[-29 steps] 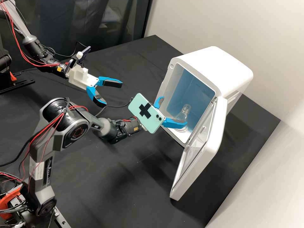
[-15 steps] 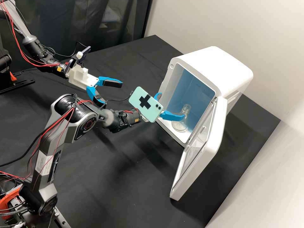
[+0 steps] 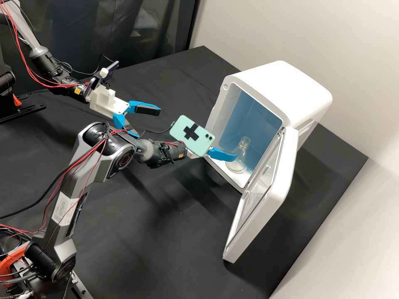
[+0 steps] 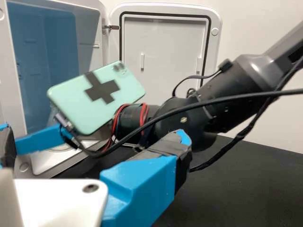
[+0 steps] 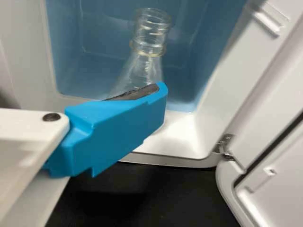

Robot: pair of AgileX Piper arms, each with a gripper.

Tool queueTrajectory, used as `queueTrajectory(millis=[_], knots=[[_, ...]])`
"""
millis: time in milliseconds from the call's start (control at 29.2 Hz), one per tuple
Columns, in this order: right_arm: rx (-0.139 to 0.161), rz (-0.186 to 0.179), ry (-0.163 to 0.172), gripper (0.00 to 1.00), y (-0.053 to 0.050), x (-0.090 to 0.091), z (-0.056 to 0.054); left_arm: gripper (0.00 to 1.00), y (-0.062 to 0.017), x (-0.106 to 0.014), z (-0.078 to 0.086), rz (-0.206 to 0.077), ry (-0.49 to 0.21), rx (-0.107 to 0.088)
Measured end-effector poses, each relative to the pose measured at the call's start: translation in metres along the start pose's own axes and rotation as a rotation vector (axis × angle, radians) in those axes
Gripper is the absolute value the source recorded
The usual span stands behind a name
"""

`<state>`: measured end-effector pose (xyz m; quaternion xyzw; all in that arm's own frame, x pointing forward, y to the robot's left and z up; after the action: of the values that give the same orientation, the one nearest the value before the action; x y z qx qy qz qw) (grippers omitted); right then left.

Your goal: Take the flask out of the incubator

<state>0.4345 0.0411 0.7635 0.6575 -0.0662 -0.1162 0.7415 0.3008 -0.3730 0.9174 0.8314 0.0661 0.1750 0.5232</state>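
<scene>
Right arm's elbow has risen and its end effector (image 3: 220,152) has drawn back slightly at the incubator (image 3: 286,89) mouth
One flask (image 3: 240,155) stands upright on the incubator floor. The right wrist view alone shows a blue finger (image 5: 113,123) just beside the flask, pad bare, jaws apart. One incubator, its door (image 3: 266,195) swung open; two arms. The left end effector (image 3: 145,121) hangs spread open, well apart from the incubator
</scene>
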Motion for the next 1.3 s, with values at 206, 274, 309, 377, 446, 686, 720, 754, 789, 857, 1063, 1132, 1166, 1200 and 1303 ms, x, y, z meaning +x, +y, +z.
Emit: queueTrajectory(millis=[206,274,309,377,446,686,720,754,789,857,1063,1132,1166,1200,1303], knots=[[-0.017,-0.005,0.000,1.00,0.001,0.007,-0.004,1.00,0.0000,0.000,0.000,0.000,0.000,0.000],[-0.015,-0.009,-0.001,1.00,0.001,0.008,-0.005,1.00,-0.0001,0.000,0.000,0.000,-0.001,0.000],[-0.015,-0.009,-0.001,1.00,0.001,0.008,-0.005,1.00,-0.0002,0.000,0.001,-0.001,-0.002,0.000],[-0.015,-0.011,-0.001,1.00,0.001,0.008,-0.005,1.00,-0.0004,0.000,0.001,-0.001,-0.004,0.000],[-0.009,-0.011,-0.004,1.00,0.001,0.008,-0.003,1.00,-0.0007,0.000,0.002,-0.002,-0.006,0.000],[0.010,-0.019,0.005,1.00,0.002,0.005,0.000,1.00,-0.0007,0.000,0.002,-0.002,-0.006,0.000],[0.006,-0.021,0.008,1.00,0.003,0.003,0.001,1.00,-0.0007,0.000,0.002,-0.002,-0.006,0.000],[0.008,-0.021,0.009,1.00,0.005,0.001,0.002,1.00,-0.0007,0.000,0.002,-0.002,-0.006,0.000],[0.013,-0.021,0.012,1.00,0.006,0.000,0.002,1.00,-0.0007,0.000,0.002,-0.002,-0.006,0.000],[0.041,-0.013,0.012,1.00,0.010,-0.008,0.003,1.00,-0.0007,0.000,0.002,-0.002,-0.006,0.000],[0.125,0.031,0.058,1.00,0.024,-0.039,0.004,1.00,0.0013,-0.001,0.003,0.004,-0.008,0.001],[0.123,0.032,0.080,1.00,0.026,-0.047,0.004,1.00,0.0027,-0.001,0.003,0.009,-0.010,0.001],[0.120,0.037,0.092,1.00,0.027,-0.051,0.003,1.00,0.0031,-0.001,0.003,0.010,-0.010,0.001],[0.124,0.043,0.101,1.00,0.029,-0.053,0.002,1.00,0.0031,-0.001,0.003,0.010,-0.010,0.001],[0.114,0.049,0.113,1.00,0.031,-0.055,0.002,1.00,0.0031,-0.001,0.003,0.010,-0.010,0.001]])
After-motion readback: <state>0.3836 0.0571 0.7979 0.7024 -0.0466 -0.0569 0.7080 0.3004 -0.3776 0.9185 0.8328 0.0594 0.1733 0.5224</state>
